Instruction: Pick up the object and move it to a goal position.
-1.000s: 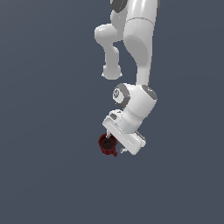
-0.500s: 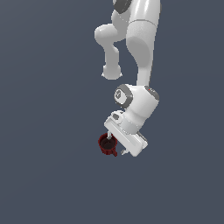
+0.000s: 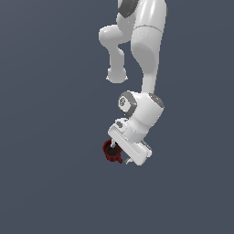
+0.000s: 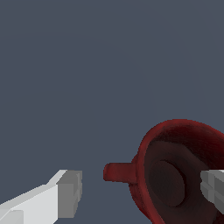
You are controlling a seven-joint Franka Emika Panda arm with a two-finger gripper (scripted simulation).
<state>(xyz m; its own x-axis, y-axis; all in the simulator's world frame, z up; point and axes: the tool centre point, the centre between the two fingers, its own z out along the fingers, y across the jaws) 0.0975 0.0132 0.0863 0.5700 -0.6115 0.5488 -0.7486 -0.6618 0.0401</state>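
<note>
**Red mug sat half inside a wide-open end effector**

Red mug point(image 3: 111, 151) lay at the end effector point(image 3: 119, 156) in the exterior view, on its left side, apparently low over a featureless grey surface. The arm point(image 3: 145, 59) dropped from the upper edge, wrist canted, hand tilted toward the mug.

In the wrist view the mug point(image 4: 179, 168) showed its dark inside, handle pointing at one fingertip point(image 4: 70, 194) with a clear gap; the other fingertip point(image 4: 213, 188) overlapped the opening. Fingers stood wide apart, gripping nothing. Closing here would likely press the handle, twisting or squirting the mug loose.
</note>
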